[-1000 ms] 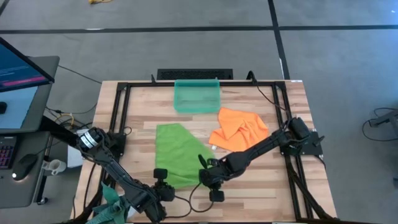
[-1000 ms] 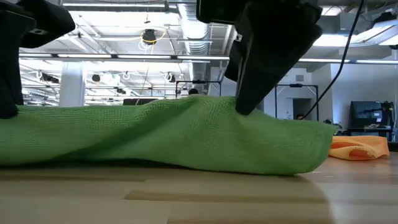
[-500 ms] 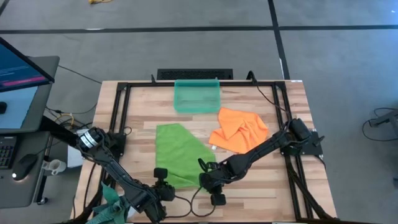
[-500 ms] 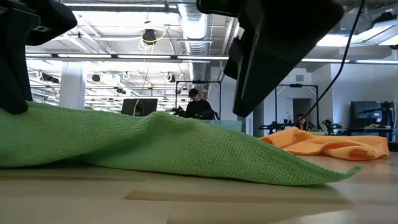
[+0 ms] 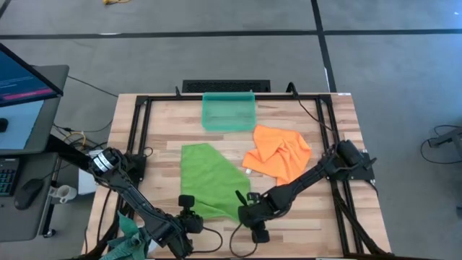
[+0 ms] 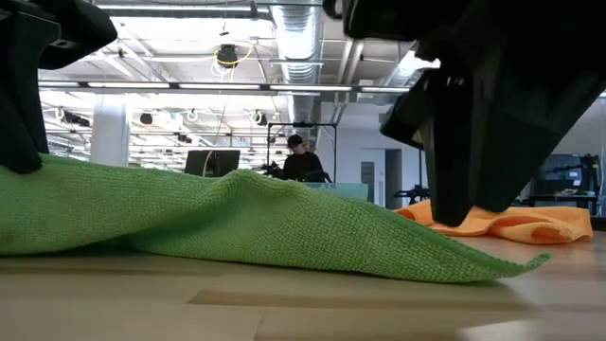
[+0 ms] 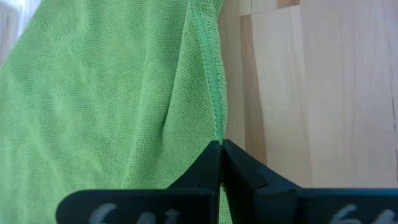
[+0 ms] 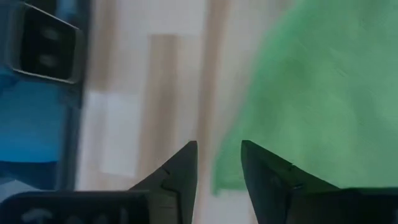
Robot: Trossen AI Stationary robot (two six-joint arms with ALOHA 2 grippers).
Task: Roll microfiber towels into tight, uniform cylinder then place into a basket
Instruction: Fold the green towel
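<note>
The lime green towel [image 5: 209, 180] lies spread on the wooden table, its far end pointing at the teal basket [image 5: 229, 110]. The orange towel [image 5: 278, 153] lies crumpled to its right. My left gripper [image 5: 186, 205] is shut on the green towel's near left corner. My right gripper [image 5: 245, 208] stands open just above the towel's near right corner [image 8: 225, 179], which rests flat on the table. In the low view the right gripper [image 6: 459, 213] hangs clear of the cloth. My left gripper pinches the green towel's hemmed edge [image 7: 215, 127] at the near left corner between its two shut fingers. They slant down from the table's near side, along the hem. The corner [image 6: 38, 175] is raised a little off the table. The rest of the towel slopes down, slack.
A black frame [image 5: 137, 137] runs round the tabletop. A darker green cloth [image 5: 130, 235] lies bunched at the table's near left corner. Bare wood shows between the green towel and the table's near edge and right of it.
My right gripper has opened and let go of the green towel's near right corner. That corner was lifted in a hump and has fallen flat on the table. The gripper has then moved toward the table's right and near edges, sinking a little. The left gripper kept its hold.
</note>
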